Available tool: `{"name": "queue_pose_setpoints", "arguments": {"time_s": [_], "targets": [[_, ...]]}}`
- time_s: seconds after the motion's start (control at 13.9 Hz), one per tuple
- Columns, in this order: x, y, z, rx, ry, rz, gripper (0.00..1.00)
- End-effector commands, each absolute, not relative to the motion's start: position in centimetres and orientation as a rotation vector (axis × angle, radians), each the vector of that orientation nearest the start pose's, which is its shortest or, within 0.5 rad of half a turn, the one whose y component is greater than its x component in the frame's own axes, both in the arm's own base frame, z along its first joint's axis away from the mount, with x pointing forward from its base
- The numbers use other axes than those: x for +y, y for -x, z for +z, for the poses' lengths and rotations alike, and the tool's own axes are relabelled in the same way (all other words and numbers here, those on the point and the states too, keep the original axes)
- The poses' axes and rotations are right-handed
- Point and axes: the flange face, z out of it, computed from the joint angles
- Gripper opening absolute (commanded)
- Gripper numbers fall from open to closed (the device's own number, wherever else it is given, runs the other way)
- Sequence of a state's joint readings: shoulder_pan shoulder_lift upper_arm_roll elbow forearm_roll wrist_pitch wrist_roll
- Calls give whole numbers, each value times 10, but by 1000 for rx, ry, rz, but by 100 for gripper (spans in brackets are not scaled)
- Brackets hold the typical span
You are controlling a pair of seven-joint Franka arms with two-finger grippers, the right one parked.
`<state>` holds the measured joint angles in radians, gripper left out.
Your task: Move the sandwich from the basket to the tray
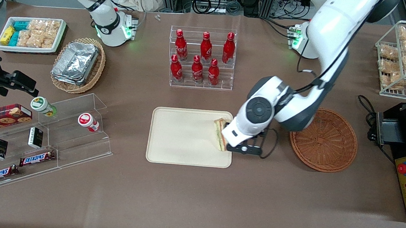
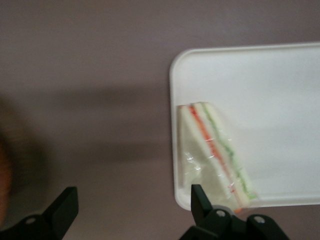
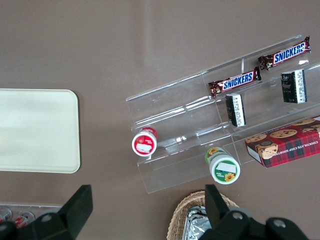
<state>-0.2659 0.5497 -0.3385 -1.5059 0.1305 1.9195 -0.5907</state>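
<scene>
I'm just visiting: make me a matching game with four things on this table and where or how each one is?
1. sandwich
2. basket
3. gripper
4. red bottles

a. in a clear stepped rack
b. holds nothing, toward the working arm's end of the table
c. lying on the tray, at its edge
d. open, above the tray's edge, holding nothing

Pairs: 1-c, 2-b, 3-d, 4-a

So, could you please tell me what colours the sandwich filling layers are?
Orange-red and green stripes in the sandwich, clearest in the left wrist view; the open end effector hovers above it.
</scene>
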Motion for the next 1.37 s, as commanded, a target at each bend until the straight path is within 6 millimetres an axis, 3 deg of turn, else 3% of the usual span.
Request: {"name": "queue_pose_setpoints", "arguments": {"time_s": [0.0,0.14,0.22,0.29,0.5,0.79,0.86,1.15,1.3], "targets": [[-304,-606,436,-80,3095,176,100],[-250,-622,476,-240,3092,159,100],[-214,-623,495,-298,3085,179,100],[-182,-622,505,-287,3070,221,100],[-97,-611,546,-28,3082,294,100],[-53,-587,588,-66,3059,241,100],[-49,-582,598,-69,3064,213,100],[-2,-567,622,-18,3052,179,100],[5,-553,636,13,3089,150,100]]}}
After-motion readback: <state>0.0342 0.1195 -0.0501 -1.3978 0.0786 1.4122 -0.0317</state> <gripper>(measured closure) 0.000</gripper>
